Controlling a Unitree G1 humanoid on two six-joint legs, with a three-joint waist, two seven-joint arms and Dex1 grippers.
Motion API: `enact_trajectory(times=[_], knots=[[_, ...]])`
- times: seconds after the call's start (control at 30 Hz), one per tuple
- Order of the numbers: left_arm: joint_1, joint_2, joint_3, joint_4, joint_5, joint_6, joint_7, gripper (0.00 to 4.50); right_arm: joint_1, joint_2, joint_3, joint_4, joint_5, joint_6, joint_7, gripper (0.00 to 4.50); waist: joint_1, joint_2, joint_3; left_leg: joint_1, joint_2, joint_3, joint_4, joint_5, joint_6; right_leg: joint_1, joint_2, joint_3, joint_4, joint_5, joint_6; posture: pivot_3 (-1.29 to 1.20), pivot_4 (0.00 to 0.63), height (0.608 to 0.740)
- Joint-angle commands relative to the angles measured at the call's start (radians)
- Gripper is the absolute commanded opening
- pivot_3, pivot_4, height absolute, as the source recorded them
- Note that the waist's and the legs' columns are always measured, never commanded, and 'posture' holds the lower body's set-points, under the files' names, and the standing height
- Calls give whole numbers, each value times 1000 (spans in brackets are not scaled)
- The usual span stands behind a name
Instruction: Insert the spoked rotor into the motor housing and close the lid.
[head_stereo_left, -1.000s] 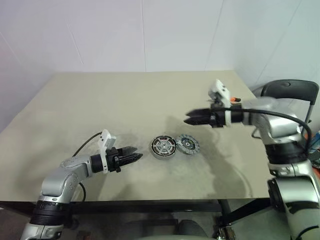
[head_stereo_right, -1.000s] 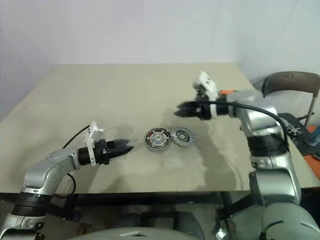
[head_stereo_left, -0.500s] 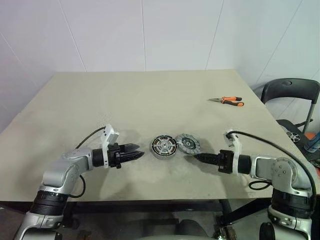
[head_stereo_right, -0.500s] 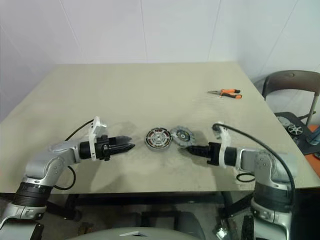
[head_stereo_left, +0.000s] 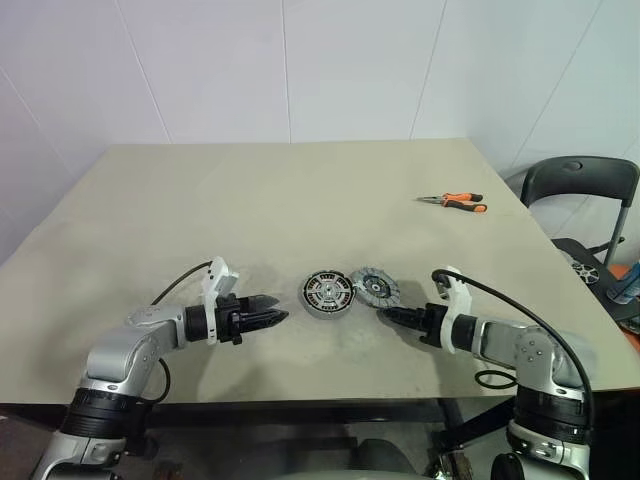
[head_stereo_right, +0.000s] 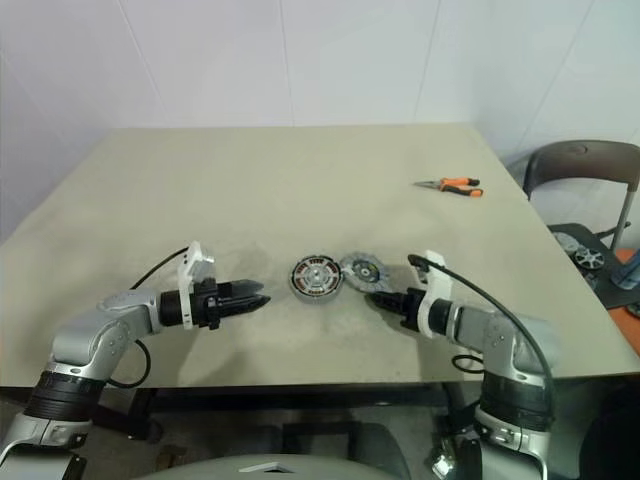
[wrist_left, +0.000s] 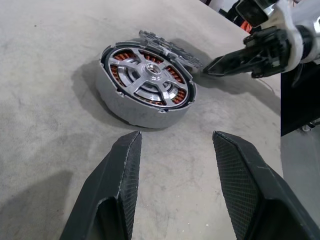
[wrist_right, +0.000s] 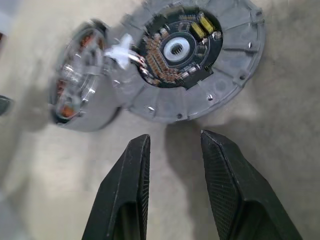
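Right gripper (head_stereo_left: 383, 315) now down low near the tabletop's (head_stereo_left: 300, 200) front edge, black fingers parted and empty, tips just beside the dull grey notched lid (head_stereo_left: 375, 288), left gripper (head_stereo_left: 279, 318) open, empty, unmoved, facing the round silver coil-ringed motor housing (head_stereo_left: 328, 294)

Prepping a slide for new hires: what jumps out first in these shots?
Two round motor parts sit side by side near the front middle of the table: the housing with copper coils and a silver spoked wheel in it, and the grey notched lid touching its right side. The left gripper and right gripper flank them low over the table, both open and empty. Orange-handled pliers lie far right.
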Motion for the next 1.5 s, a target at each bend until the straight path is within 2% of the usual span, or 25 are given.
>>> enact_trajectory(times=[0.03, 0.17, 0.33, 0.47, 0.6, 0.7, 0.8, 0.9, 1.1, 1.5], knots=[[-5, 7, 11, -41, 0, -19, -5, 2409, -33, 20, 16, -10, 18, -40, -29, 1647, -1, 0, 0, 0, 0, 0, 0, 0, 0, 0, 0, 0, 0, 0, 0, 0, 0, 740], [0, 12, 6, -42, 7, -13, 1, 2409, -18, 15, 37, -12, 22, -67, -42, 1647, 0, 0, 0, 0, 0, 0, 0, 0, 1, 0, 0, 0, 0, 0, 0, 0, 0, 740], [1, 10, 8, -30, 11, -15, 5, 2409, -31, 28, -97, -25, 147, 23, 2, 1647, 1, 0, 0, 0, 0, 0, 0, 0, 1, 0, 0, 0, 0, 0, 0, 0, 0, 740], [-2, 9, 6, -14, 18, -24, 1, 2409, 17, -16, -117, -51, 221, 64, 46, 1647, 1, 0, 0, 0, 0, 0, 0, 0, 1, 0, 0, 0, 0, 0, 0, 0, 0, 740], [-12, 4, 1, 6, 28, -36, -5, 2409, 24, 11, -237, 30, 242, 101, 8, 1647, 2, 0, 0, 0, 0, 0, 0, 0, 1, 0, 0, 0, 0, 0, 0, 0, 0, 740], [-19, 4, -5, 19, 36, -44, -13, 2409, 39, 44, -271, 44, 240, 115, -29, 1647, 0, 0, 0, 0, 0, 0, 0, 0, 1, 0, 0, 0, 0, 0, 0, 0, 0, 740], [-27, 7, -7, 30, 44, -49, -21, 2409, 63, 91, -273, 28, 219, 25, -79, 1647, 0, 0, 0, 0, 0, 0, -1, 0, 1, -1, 0, 0, 0, 0, 0, 0, 0, 740], [-33, 7, -6, 40, 49, -50, -29, 2409, 75, 141, -287, 7, 240, -47, -110, 2222, -3, 0, 0, -1, 0, 0, -1, 0, 1, 0, 0, 0, 0, 0, 0, 0, 0, 740], [-46, 13, -7, 51, 56, -48, -41, 2409, 63, 228, -292, 6, 277, 13, -212, 4187, -6, -1, -1, 1, 1, 0, 0, 0, 0, 0, 0, 0, 0, 0, 0, 0, 0, 740], [-42, 7, -3, 50, 70, -48, -39, 2409, 62, 250, -211, 66, 231, -91, -310, 4187, -30, -6, -3, 5, 2, 2, -1, -1, -2, 3, 0, 0, 0, 0, 0, 0, 0, 740]])
